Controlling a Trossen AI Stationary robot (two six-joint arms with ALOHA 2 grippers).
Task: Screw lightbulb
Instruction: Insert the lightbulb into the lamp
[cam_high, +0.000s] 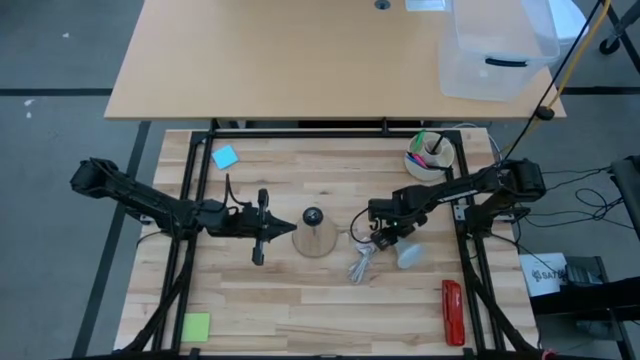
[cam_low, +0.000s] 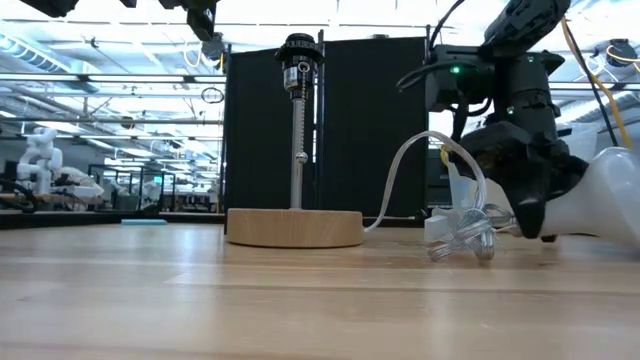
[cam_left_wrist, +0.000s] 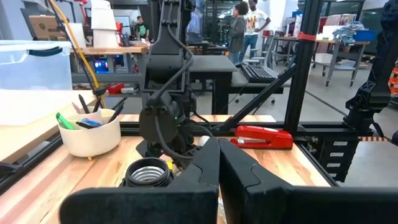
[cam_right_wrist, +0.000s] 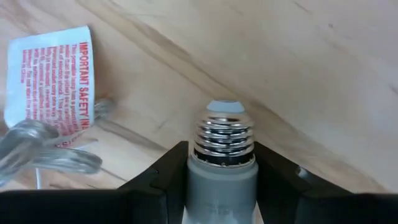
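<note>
Tag (cam_right_wrist: 53, 81) w/ red "IMPORTANT SAFETY", right gripper (cam_right_wrist: 222, 171) fingers clamped on lightbulb (cam_right_wrist: 222, 146) neck, left gripper (cam_left_wrist: 217, 163) fingers together.

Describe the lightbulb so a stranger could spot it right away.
Find the round wooden lamp base mid-table; the lightbulb lies on the table on its right, gripped at the neck by the right gripper. Unlike the clear cord beside it, it's white with a silvery screw base.
</note>
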